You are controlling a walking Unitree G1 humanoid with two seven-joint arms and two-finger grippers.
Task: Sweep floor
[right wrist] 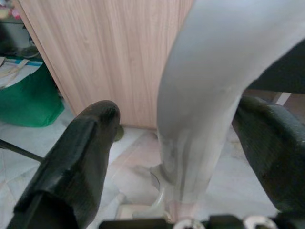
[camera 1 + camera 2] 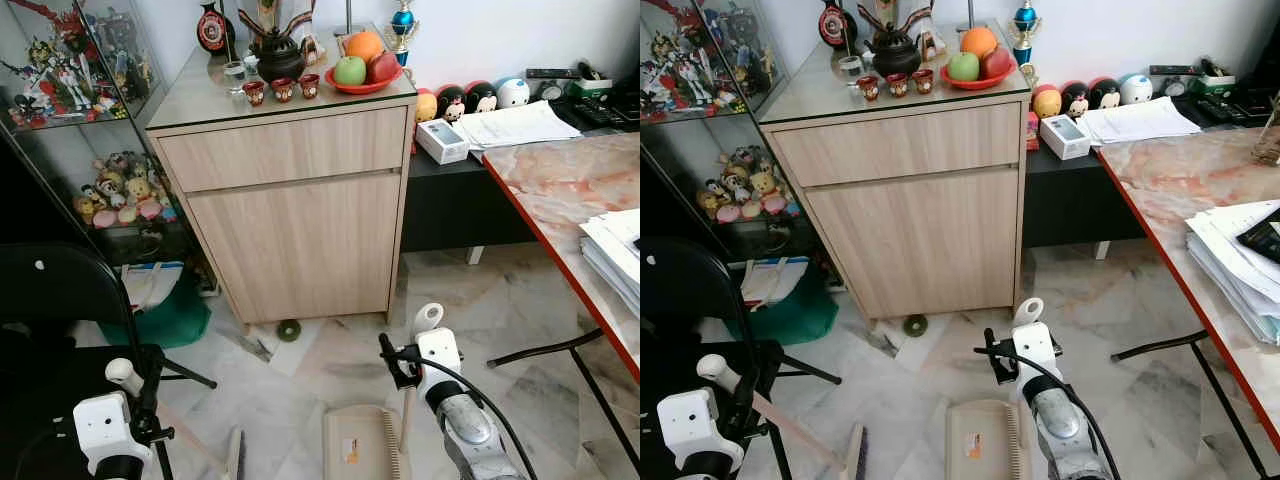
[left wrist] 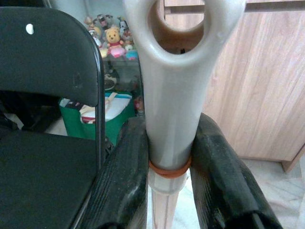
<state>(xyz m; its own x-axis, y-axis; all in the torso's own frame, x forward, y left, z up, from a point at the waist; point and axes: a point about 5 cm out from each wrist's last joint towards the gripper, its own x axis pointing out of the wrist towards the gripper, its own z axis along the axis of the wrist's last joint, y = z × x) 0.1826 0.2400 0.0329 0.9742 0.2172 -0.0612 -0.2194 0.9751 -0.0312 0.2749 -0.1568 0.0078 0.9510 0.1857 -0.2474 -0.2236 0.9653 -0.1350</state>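
Broom in hand, dustpan handle straddled, sweep not yet begun

The left end effector [image 3: 169, 162] is clenched on the broom handle [image 3: 174, 86]; the right end effector [image 1: 181, 157] straddles the dustpan handle [image 1: 209, 95], grip uncertain. The broom head [image 2: 855, 450] and dustpan [image 2: 358, 442] sit on the floor [image 2: 480, 310] in front of the cabinet [image 2: 290, 200], just apart. Next, I judge: draw the bristles toward the pan, collecting the debris [image 2: 289, 329] at the cabinet's foot.

Cabinet [image 2: 290, 210] straight ahead w/ fruit plate [image 2: 362, 78] on top. Chair [image 2: 60, 300] at left, desk [image 2: 570, 190] at right. Dustpan [image 2: 360, 445] on floor [image 2: 500, 320] before cabinet.
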